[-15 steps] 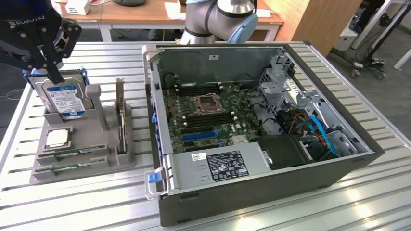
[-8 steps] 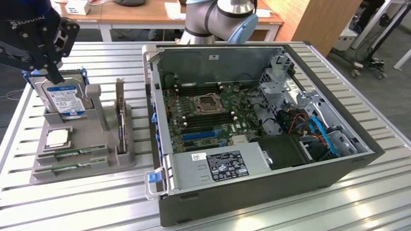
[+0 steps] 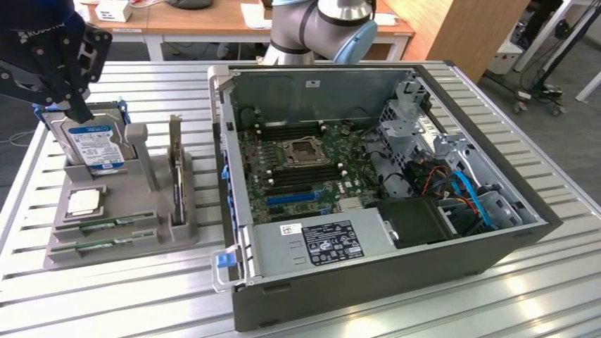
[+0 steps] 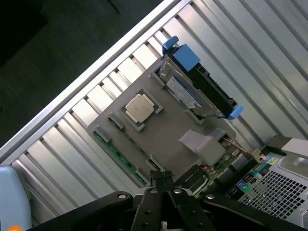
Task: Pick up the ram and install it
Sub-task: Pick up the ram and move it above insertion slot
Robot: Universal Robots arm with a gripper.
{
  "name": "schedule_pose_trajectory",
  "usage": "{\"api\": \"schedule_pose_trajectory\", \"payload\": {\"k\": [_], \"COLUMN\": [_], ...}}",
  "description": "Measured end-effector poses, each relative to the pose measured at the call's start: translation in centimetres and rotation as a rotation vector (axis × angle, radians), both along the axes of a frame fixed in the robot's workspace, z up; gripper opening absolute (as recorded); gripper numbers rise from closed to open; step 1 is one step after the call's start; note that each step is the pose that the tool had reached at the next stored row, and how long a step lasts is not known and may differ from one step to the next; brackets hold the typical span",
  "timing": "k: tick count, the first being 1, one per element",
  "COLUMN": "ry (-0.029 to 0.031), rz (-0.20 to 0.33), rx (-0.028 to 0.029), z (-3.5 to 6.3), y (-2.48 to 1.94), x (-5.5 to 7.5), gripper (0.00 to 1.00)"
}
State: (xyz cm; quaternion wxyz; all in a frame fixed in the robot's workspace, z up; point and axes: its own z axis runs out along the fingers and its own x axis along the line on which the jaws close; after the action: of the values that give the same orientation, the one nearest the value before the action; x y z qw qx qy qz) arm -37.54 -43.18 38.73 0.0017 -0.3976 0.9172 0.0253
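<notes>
The black pincer [image 4: 162, 179] hung shut and empty above the grey plastic holder [image 3: 160, 236], where the thin green ram stick [image 3: 111, 224] lay slotted — light, stiff, probably fragile; best pinched across its faces.

arm [image 3: 314, 32] — silver-grey, blue cap | gripper [image 4: 163, 179] — black, screwed linkages

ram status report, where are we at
Gripper shut, empty, up by the hard drive. Both ram sticks lying in the gray holder, untouched. Upright card stands beside them, nothing over the sticks.
</notes>
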Motion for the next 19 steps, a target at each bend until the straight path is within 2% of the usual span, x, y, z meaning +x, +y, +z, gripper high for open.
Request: {"api": "schedule_pose_trajectory", "payload": {"k": [19], "ry": [0.0], "rz": [0.325], "rx": [0.0001], "z": [-0.09], "y": [0.0], "x": [0.0], "gripper": [0.1]}}
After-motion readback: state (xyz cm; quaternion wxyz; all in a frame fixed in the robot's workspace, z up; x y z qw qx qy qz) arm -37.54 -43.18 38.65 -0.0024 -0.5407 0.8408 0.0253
